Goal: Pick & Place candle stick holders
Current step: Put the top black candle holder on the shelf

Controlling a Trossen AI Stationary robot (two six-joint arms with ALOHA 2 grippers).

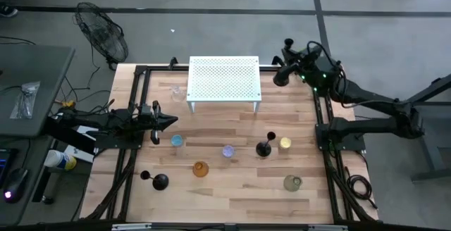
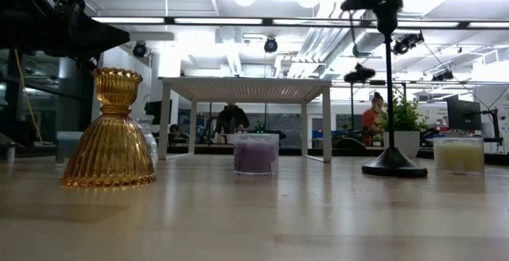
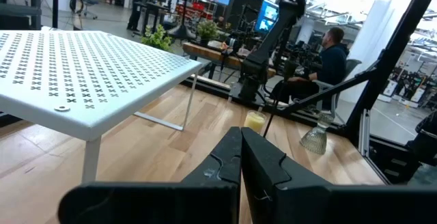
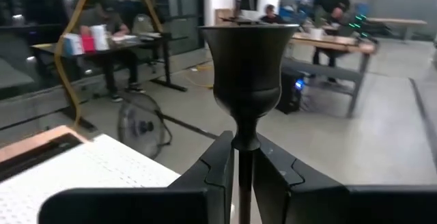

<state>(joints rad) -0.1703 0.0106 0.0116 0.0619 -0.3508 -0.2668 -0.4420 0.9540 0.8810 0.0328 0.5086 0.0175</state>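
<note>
A: Why was the right gripper [image 4: 244,145] up at the far right corner of the stand [image 1: 224,79]?

B: It had 1 black candlestick [image 4: 247,67] clamped by the stem, just under the cup. The jaws were closed tight on it, and the stick stood upright, cup on top. Holding the thin stem kept the cup and base free, which would probably let it be set down level.

A: And the left gripper [image 3: 241,134]?

B: It hung low over the left side of the table [image 1: 232,196], jaws fully closed on nothing. It looked like it was waiting, clear of the other arm's path.

A: Where was everything else?

B: 2 more candlesticks stood on the wood, one [image 1: 263,148] right of centre and one [image 1: 161,182] near the front left. The glass holders sat spread among them: blue [image 1: 177,141], purple [image 1: 227,151], amber [image 1: 201,168], yellow [image 1: 285,144] and a clear one [image 1: 293,182]. They were spaced well apart, so each could likely be gripped alone.

A: Was the stand the target?

B: Probably, though nothing was on it yet.
</note>
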